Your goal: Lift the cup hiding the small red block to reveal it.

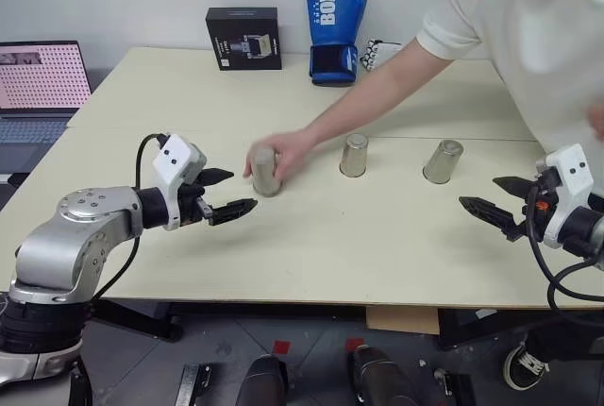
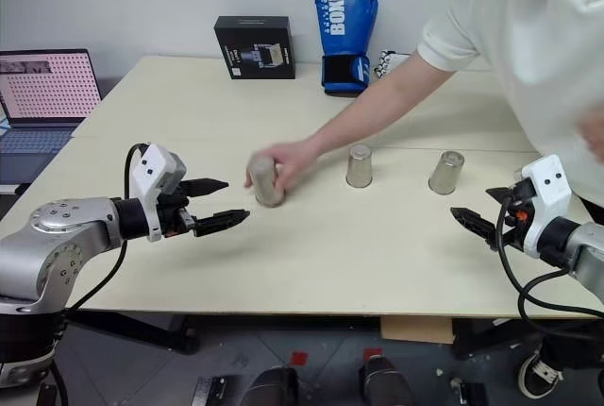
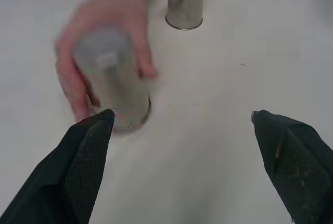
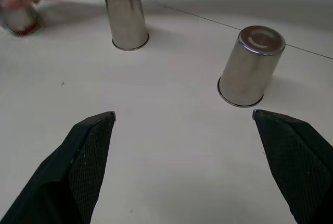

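Three inverted silver cups (image 1: 354, 156) in row

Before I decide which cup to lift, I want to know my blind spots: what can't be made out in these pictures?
- Small red block: it could sit under any upside-down cup; the metal walls hide what is beneath.
- Leftmost cup: partly covered by the person's hand; blurred in the left wrist view.
- Middle cup and rightmost cup: look alike, apart from a pale curve on the rightmost cup's top.
- Laptop: cut by the head view's edge.
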